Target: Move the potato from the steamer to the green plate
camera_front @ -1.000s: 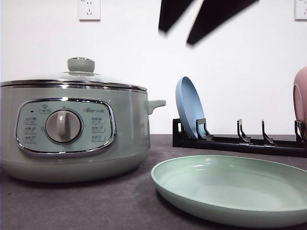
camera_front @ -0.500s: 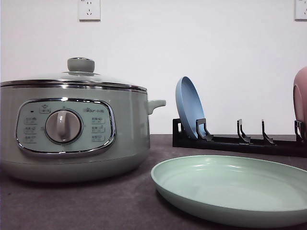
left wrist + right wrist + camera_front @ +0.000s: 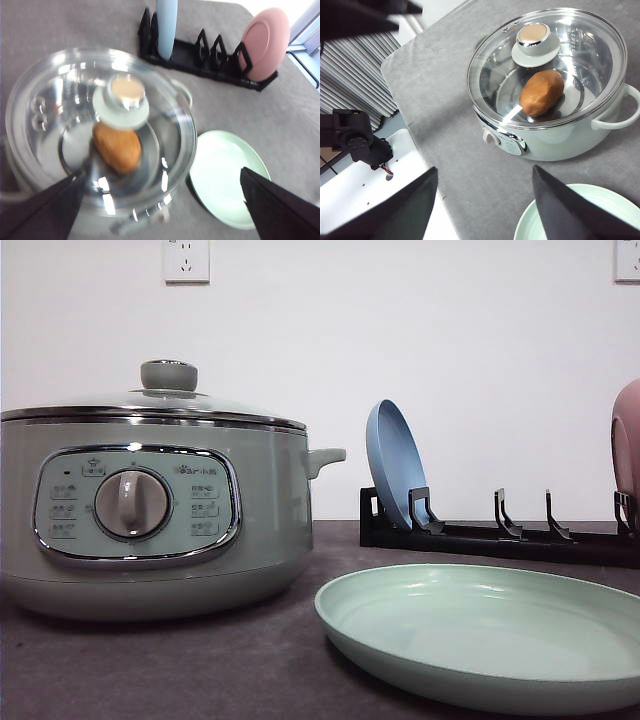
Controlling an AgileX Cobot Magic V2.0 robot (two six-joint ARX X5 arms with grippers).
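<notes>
Potato [image 3: 541,92] sits inside steamer [image 3: 150,510], glass lid [image 3: 547,65] on. Green plate [image 3: 480,635] on table just beside steamer, bare. Left gripper [image 3: 160,200] hangs above lid, fingers spread wide. Right gripper [image 3: 485,200] high over table near steamer, fingers spread, holding nothing.

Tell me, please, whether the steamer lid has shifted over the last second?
No. In the front view the lid sits on the steamer as before, its knob under the same wall socket.
</notes>
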